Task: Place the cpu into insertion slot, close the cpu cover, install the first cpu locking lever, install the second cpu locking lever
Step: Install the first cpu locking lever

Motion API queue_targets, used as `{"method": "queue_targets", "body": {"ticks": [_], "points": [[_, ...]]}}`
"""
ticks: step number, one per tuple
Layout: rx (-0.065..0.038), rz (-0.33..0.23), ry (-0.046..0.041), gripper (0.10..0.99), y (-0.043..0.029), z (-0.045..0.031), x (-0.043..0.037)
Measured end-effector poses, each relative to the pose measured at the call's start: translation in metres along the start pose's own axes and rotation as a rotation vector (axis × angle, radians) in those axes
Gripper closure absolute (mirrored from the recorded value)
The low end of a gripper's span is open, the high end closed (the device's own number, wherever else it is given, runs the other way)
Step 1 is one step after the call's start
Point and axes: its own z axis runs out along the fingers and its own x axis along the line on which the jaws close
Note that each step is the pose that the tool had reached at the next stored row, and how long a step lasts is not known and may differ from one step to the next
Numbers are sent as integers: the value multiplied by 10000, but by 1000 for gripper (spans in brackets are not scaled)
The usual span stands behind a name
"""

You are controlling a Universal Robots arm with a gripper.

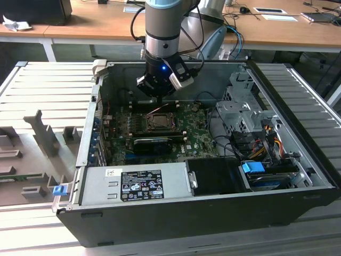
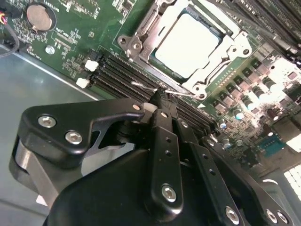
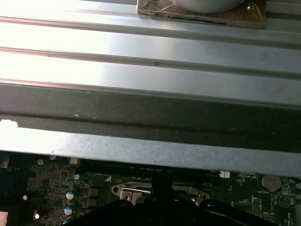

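I see black gripper (image 2: 160,96) fingers together above thin wire lever (image 2: 162,88). Silver square cpu (image 2: 188,44) sits in black insertion slot (image 2: 221,40), metal cpu cover (image 2: 141,37) down.

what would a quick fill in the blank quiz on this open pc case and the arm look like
1. The gripper hangs over the ____ motherboard.
2. The cpu lies in the insertion slot, its ____ face up.
3. The cpu cover lies ____ around the chip.
4. In the exterior view, a blue tab sits toward the view's ____.

Missing words: green; silver-grey; closed; right
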Motion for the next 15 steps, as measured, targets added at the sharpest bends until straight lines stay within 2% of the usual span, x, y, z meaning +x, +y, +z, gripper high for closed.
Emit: {"method": "queue_targets", "body": {"ticks": [15], "points": [[0, 42, -5, 980, 4, 34, -24]]}}
